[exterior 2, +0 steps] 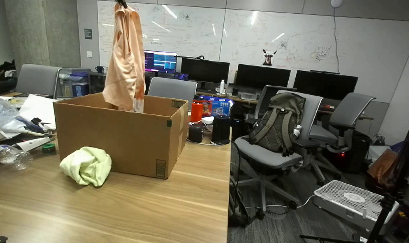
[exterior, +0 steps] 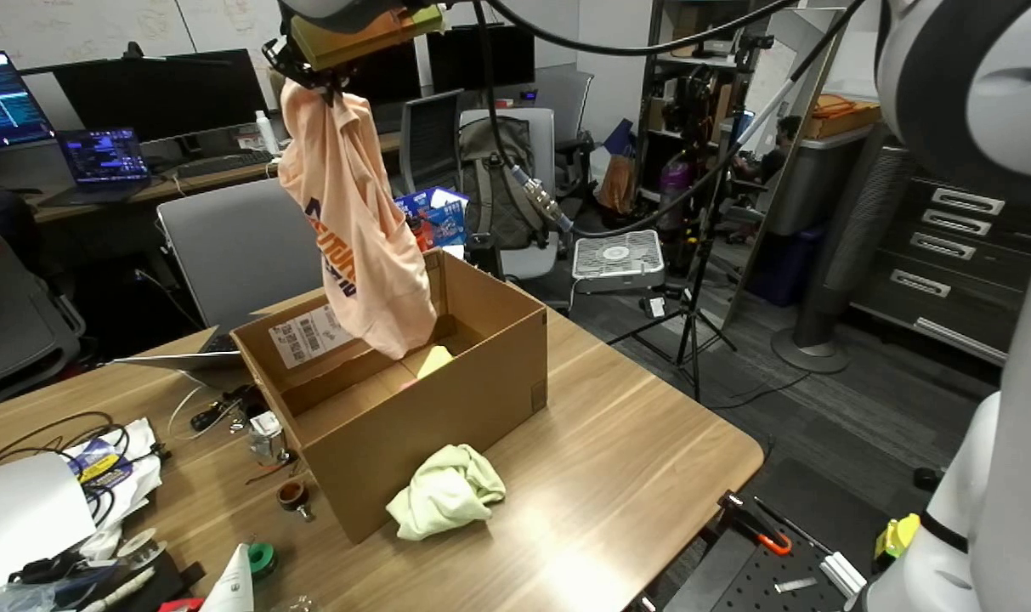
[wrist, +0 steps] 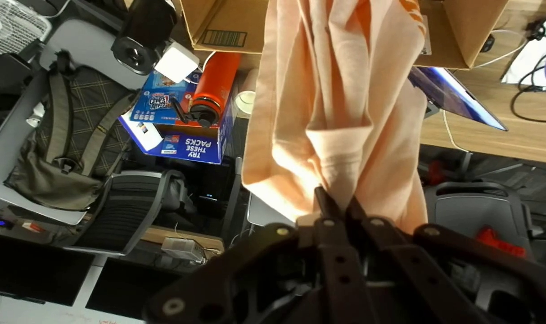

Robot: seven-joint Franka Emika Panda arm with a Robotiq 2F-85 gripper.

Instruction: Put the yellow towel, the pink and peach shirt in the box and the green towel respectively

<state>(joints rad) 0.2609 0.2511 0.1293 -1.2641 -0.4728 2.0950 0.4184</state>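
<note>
Gripper (wrist: 337,200) pinches peach shirt (wrist: 336,103); inside the box (exterior: 460,412), yellow towel (exterior: 434,360) (seen only in an exterior view).

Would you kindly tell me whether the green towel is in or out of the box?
Out: both exterior views show the green towel bunched up on the table, beside the box.

I see an exterior view slant down into the large brown cardboard box (exterior: 447,416), an exterior view face it from just above its rim toward the wide white whiteboard (exterior 2: 191,37) beyond, and the nearer wrist view share part of it from above.
</note>
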